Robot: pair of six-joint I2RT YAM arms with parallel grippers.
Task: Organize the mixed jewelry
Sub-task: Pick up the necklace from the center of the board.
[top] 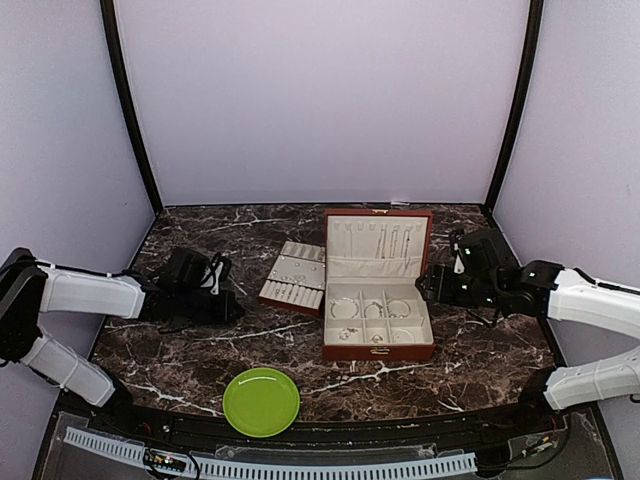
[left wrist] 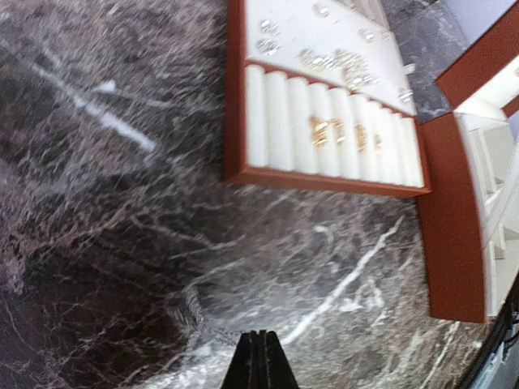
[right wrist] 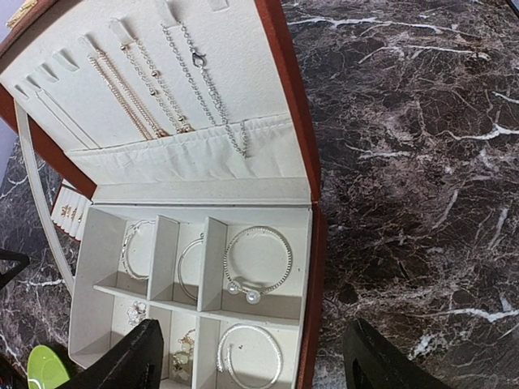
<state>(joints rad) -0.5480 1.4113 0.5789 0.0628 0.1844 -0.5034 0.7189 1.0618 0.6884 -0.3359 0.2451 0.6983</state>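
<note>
The mixed jewelry shows as a thin silvery chain (left wrist: 217, 333) lying on the dark marble, its end running into the tips of my left gripper (left wrist: 261, 350). That gripper is shut on the chain, left of the cream-lined tray (top: 268, 294). Small studs and rings (left wrist: 340, 61) sit in that tray. My right gripper (right wrist: 251, 369) hangs open at the right side of the reddish-brown box (right wrist: 311, 267), nothing between its fingers (right wrist: 122, 361). Below it, silver bangles (right wrist: 258, 259) lie in the compartments, and necklaces (right wrist: 174, 85) hang in the lid.
A green plate (top: 261, 401) sits at the front edge of the table, with nothing seen on it. The open box (top: 378, 352) stands in the middle, with the tray (left wrist: 324, 180) against its left side. Purple walls close in the back and sides.
</note>
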